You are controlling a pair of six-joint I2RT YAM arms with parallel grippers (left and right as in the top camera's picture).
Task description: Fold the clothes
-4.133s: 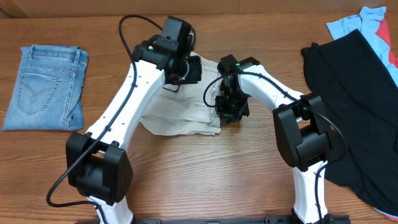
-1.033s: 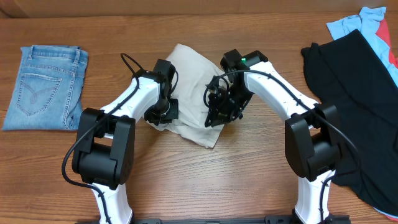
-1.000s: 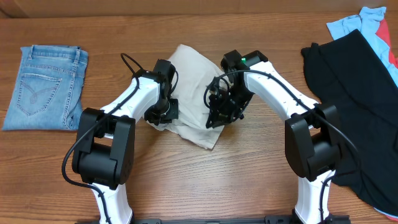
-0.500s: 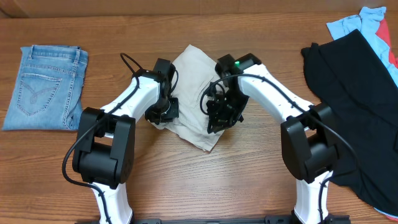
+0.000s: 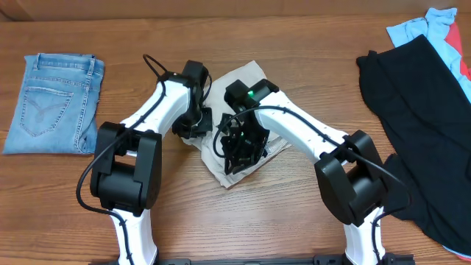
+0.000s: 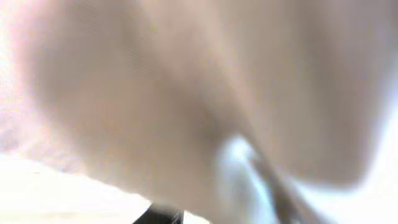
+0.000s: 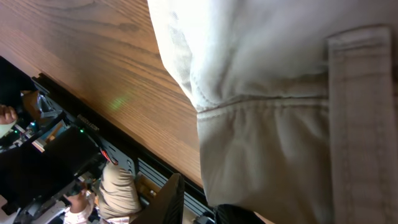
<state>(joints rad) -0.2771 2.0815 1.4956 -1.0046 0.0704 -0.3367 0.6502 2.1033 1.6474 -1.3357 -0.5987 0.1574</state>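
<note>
The beige khaki shorts (image 5: pixel 254 88) lie bunched and partly folded at the table's middle. My left gripper (image 5: pixel 193 124) sits low at their left edge. In the left wrist view blurred beige fabric (image 6: pixel 186 93) fills the frame, and only a dark bit of finger (image 6: pixel 160 218) shows, so its jaws are hidden. My right gripper (image 5: pixel 239 152) is on the front part of the shorts. In the right wrist view a seamed fold of the shorts (image 7: pixel 280 124) drapes over one finger, with the other finger (image 7: pixel 168 199) close beside it.
Folded blue jeans (image 5: pixel 55 103) lie at the far left. A large black garment (image 5: pixel 423 118) covers the right side, with light blue and red cloth (image 5: pixel 441 26) behind it. The table's front edge (image 7: pixel 124 155) shows in the right wrist view.
My right gripper has moved left and toward the front, drawing the shorts' front corner with it. My left gripper has moved down and toward the front, to the left edge.
</note>
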